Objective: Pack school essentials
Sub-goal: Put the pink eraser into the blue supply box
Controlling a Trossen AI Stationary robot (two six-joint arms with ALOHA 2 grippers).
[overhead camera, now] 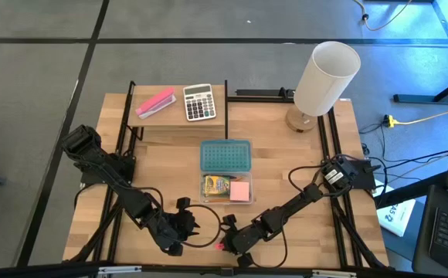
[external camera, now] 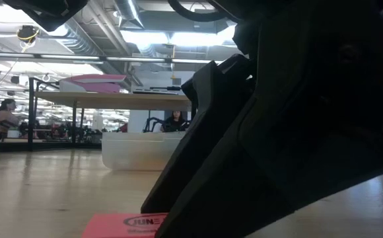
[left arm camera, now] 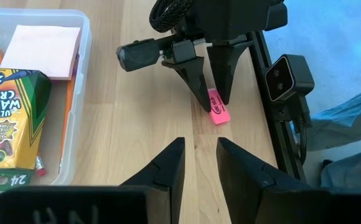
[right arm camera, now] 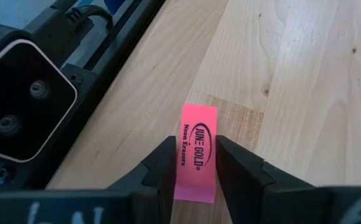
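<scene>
Straddling the tiny pink eraser (right arm camera: pixel 198 153), the right pincer (right arm camera: pixel 193 167) is seen low at the near edge of the surface (overhead camera: pixel 286 166); one finger sits on each long side, jaws drawn in close on it, eraser flat on the wood. Whether it is actually clamped can't be told. In the left wrist view the same eraser (left arm camera: pixel 217 106) is noted betw. the right pincer's fingertips (left arm camera: pixel 199 93), near the black rail.

Left pincer (left arm camera: pixel 200 163) is held just beside, pointed at the eraser, jaws apart w/ a narrow gap, nothing betw. them.

Clear bin (overhead camera: pixel 249 199) is placed mid-surface, well apart from the eraser. Inside: yellow-green crayon box (left arm camera: pixel 9 118), pale pink sticky-note pad (left arm camera: pixel 43 43), orange pencils (left arm camera: pixel 68 118) along the wall. A teal perforated lid (overhead camera: pixel 225 156) is noted behind the bin. On the back shelf (overhead camera: pixel 179 123): long pink stapler (overhead camera: pixel 155 103) and white-grey calculator (overhead camera: pixel 199 102), side by side. White lamp (overhead camera: pixel 324 77) at far right corner.
</scene>
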